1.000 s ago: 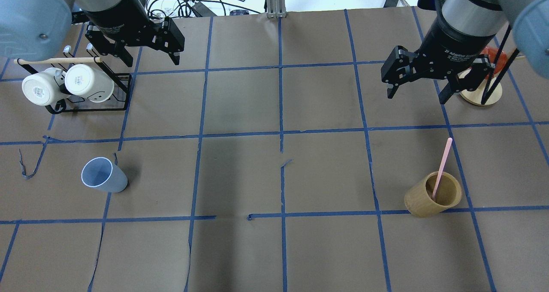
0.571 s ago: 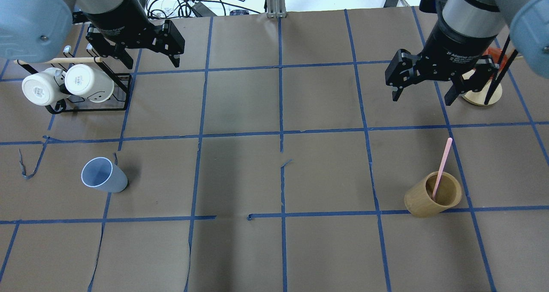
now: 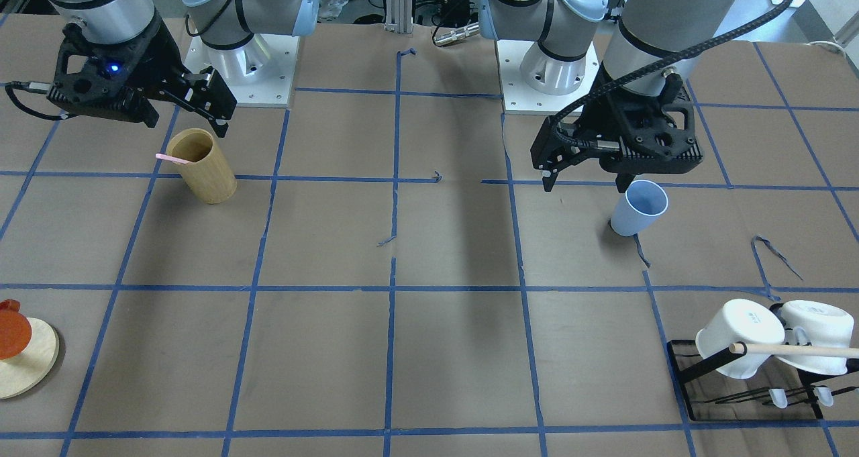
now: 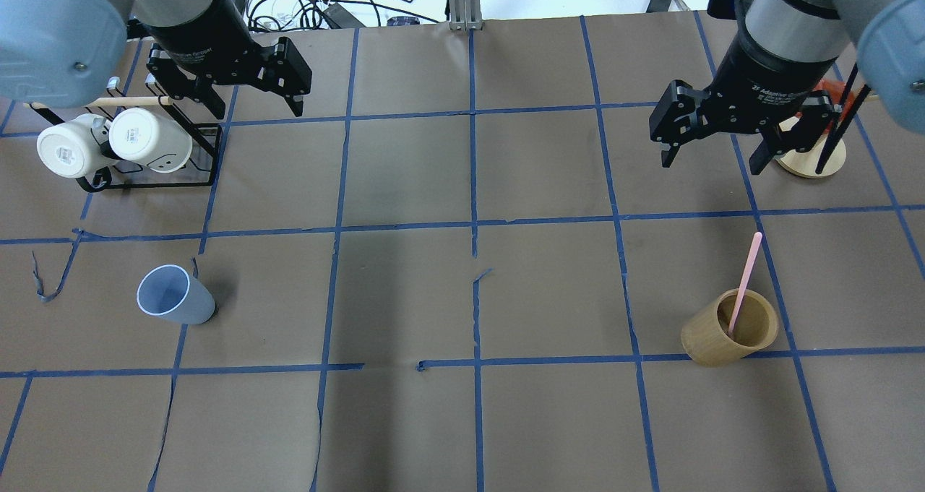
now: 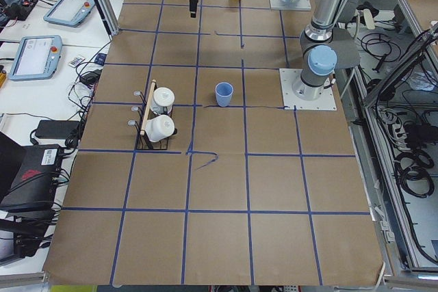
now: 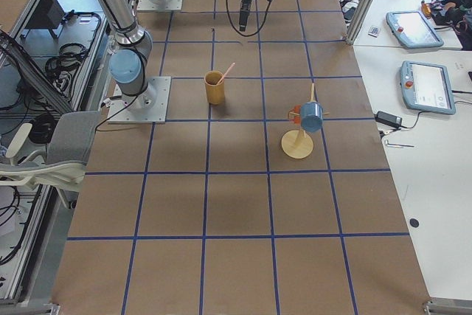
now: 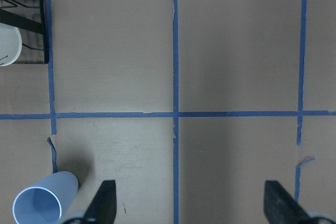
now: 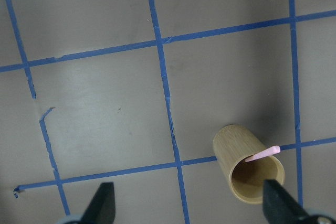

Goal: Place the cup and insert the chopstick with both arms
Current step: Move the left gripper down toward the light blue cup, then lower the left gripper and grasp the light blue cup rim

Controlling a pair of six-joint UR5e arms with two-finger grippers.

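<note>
The light-blue cup (image 4: 173, 294) stands upright on the left side of the table; it also shows in the front view (image 3: 637, 207) and the left wrist view (image 7: 44, 205). My left gripper (image 4: 256, 107) is open and empty, high above the table and beyond the cup. One pale pink chopstick (image 4: 744, 279) leans in the tan bamboo holder (image 4: 726, 329) on the right; the right wrist view shows the holder (image 8: 249, 174) and the stick's tip (image 8: 262, 153). My right gripper (image 4: 710, 165) is open and empty, high above and beyond the holder.
A black rack (image 4: 204, 181) with two white mugs (image 4: 148, 139) and a wooden dowel (image 4: 94, 102) stands at the far left. A round wooden stand (image 4: 813, 161) carrying a mug (image 6: 310, 117) stands at the far right. Cables lie past the table's far edge.
My right gripper has shifted slightly to the right, still open. My left gripper has barely moved. The cup, holder and chopstick have not moved.
</note>
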